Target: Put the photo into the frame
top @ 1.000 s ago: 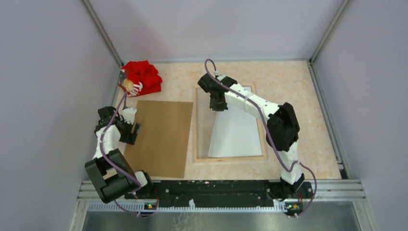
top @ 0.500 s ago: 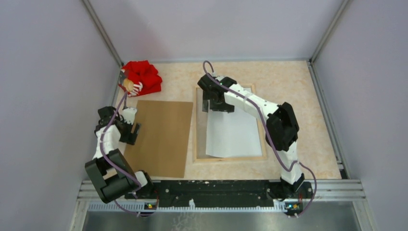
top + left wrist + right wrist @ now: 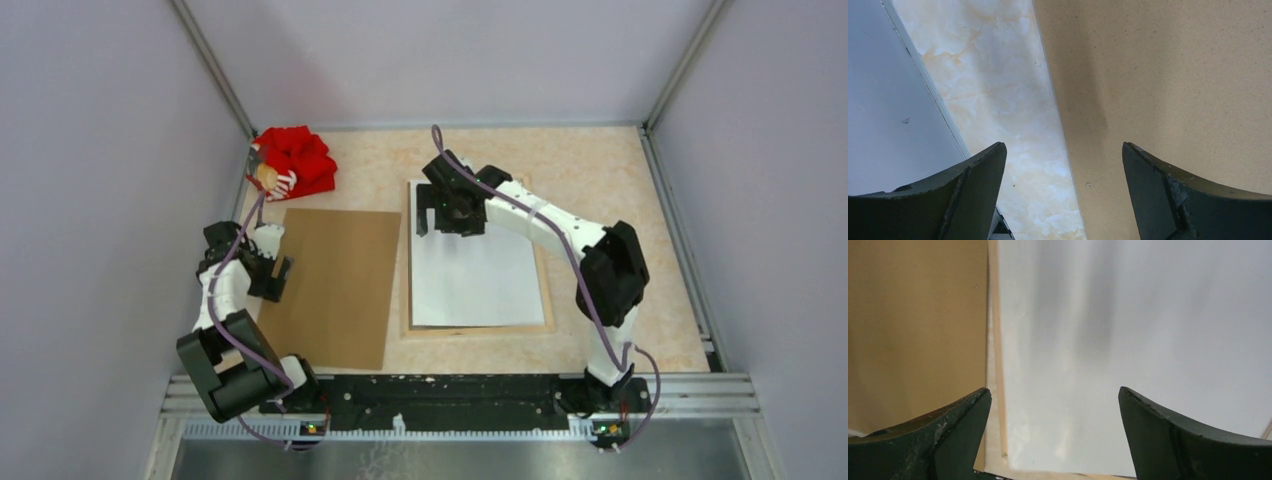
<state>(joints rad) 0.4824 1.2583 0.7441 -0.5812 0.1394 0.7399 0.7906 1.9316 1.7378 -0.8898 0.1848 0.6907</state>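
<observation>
1. The photo lies white back up inside the frame, which rests wood side up at the centre of the counter in the top view.
2. The right claw hovers over the photo's upper edge with its fingers spread apart and nothing between them. Its wrist view shows bare white paper beneath, with the frame's left rail just beside it.
3. The left claw, at the left of the top view, is also spread and empty. It sits over the left edge of the brown backing board.
4. The print looks thin, light and bendy. It will probably slide on the glossy side and crease if pinched hard.
5. Lying flat, it offers little to grip. A free edge or corner is the likeliest hold, and gentle downward pressing suits seating it.
6. Whether the upper left corner sits inside the rail or rides on it, I cannot tell.
7. A red object lies at the upper left.
</observation>
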